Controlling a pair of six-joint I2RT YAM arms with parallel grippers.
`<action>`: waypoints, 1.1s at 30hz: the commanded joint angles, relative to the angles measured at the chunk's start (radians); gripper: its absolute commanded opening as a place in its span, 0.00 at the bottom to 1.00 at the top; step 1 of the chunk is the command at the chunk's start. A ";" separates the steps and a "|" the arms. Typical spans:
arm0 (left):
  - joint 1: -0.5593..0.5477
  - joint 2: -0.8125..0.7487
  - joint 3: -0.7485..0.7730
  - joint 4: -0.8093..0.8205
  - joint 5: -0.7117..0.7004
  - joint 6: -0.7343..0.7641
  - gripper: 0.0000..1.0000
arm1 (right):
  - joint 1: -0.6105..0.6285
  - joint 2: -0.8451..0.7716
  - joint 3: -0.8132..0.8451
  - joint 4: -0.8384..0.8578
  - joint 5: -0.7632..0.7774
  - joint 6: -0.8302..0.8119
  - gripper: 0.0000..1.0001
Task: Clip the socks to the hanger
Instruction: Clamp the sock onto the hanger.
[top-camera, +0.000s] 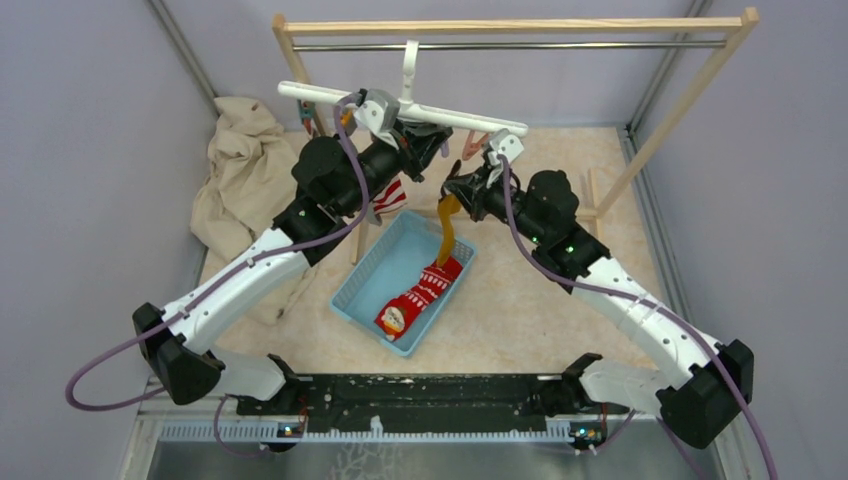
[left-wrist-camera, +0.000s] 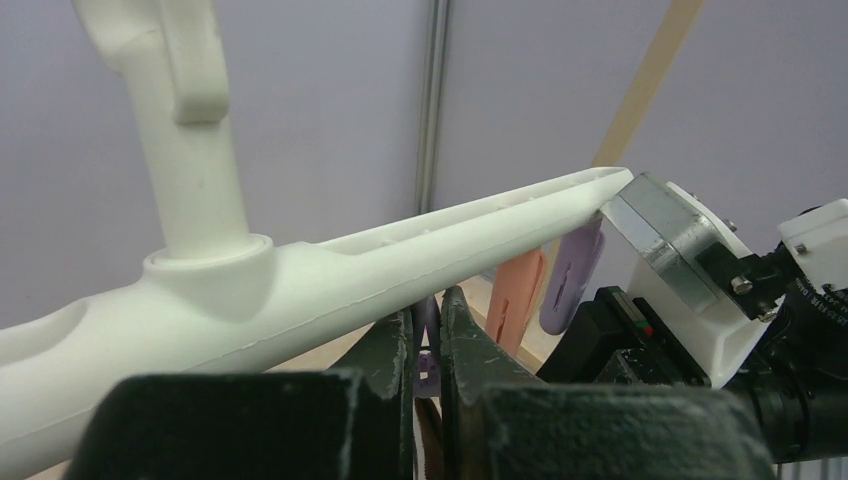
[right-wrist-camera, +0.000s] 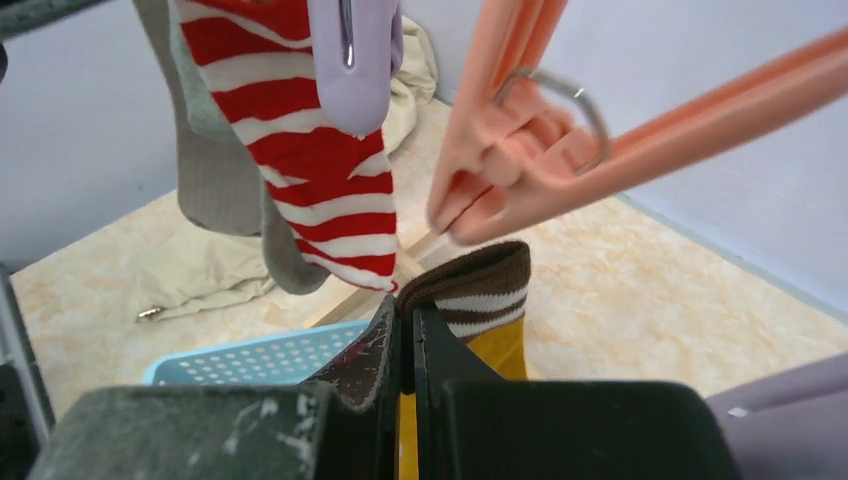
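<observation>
Mustard sock hangs from the right claw, which is clamped on its brown-striped cuff at lower centre, just below an orange peg. Left claw pinches a purple peg under the white hanger bar. Red patterned sock lies in the blue basket, mid-frame; its toe-patch print is too small to read.

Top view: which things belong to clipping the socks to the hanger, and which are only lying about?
Job: hanger, yellow sock in the right tool, red patterned sock, purple peg in the left tool, striped sock, grey sock.
Lying about: basket, cloth, wooden rack.
</observation>
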 joint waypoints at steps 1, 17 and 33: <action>-0.009 0.015 0.004 -0.014 0.017 0.003 0.00 | 0.010 0.012 0.110 0.001 0.069 -0.042 0.00; -0.008 0.014 -0.022 0.006 -0.011 0.016 0.00 | 0.037 0.085 0.217 -0.016 0.010 -0.037 0.00; -0.008 0.042 -0.045 0.037 -0.035 0.030 0.00 | 0.049 0.072 0.248 -0.039 0.011 -0.042 0.00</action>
